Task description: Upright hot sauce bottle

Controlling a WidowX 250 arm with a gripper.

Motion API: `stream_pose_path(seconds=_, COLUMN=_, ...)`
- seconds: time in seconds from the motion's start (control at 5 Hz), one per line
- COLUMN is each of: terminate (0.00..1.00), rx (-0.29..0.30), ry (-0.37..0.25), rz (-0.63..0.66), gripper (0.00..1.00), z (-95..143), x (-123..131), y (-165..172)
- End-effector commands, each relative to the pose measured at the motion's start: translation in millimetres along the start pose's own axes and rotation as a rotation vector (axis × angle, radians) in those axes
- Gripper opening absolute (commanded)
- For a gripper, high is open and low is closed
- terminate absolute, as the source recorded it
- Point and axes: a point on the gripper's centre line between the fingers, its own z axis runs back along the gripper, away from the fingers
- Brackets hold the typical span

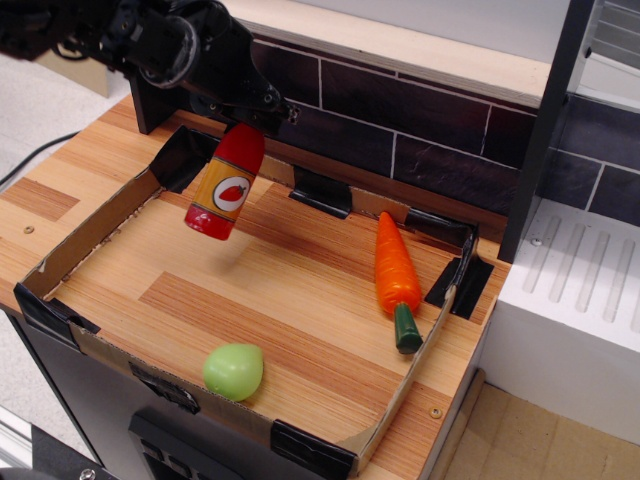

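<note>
Hot sauce bottle (226, 182) hangs in the air above the far left part of the cardboard tray (95, 229), neck up and base tilted slightly toward the tray's left wall. The gripper (246, 118) is clamped on its neck, the black arm reaching in from the upper left. Well apart, the carrot (394, 267) lies by the tray's right wall, and the green ball (233, 371) sits near its front edge.

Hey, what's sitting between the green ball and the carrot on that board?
Nothing. In the only camera view, just bare wood of the tray floor separates the green ball from the carrot.
</note>
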Motion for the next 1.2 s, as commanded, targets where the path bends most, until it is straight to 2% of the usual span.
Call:
stream_pose_path(seconds=0.0, terminate=0.0, rx=0.065, ry=-0.32, rz=-0.038, gripper=0.0, z=12.9, x=11.5, y=0.2)
stream_pose_path(seconds=0.2, terminate=0.0, rx=0.094, ry=-0.438, rz=-0.029, gripper=0.0, z=8.7, x=12.6, y=0.0)
stream_pose_path(seconds=0.6, terminate=0.0, rx=0.14, ry=-0.61, rz=-0.005, gripper=0.0, z=3.8, x=12.6, y=-2.8)
stream_pose_path(seconds=0.8, terminate=0.0, rx=0.144, ry=-0.728, rz=0.021, gripper=0.0, z=4.4, x=8.8, y=-4.4)
stream_pose_path(seconds=1.0, terminate=0.0, rx=0.151, ry=-0.742, rz=0.008, gripper=0.0, z=3.1, x=5.7, y=-5.6)
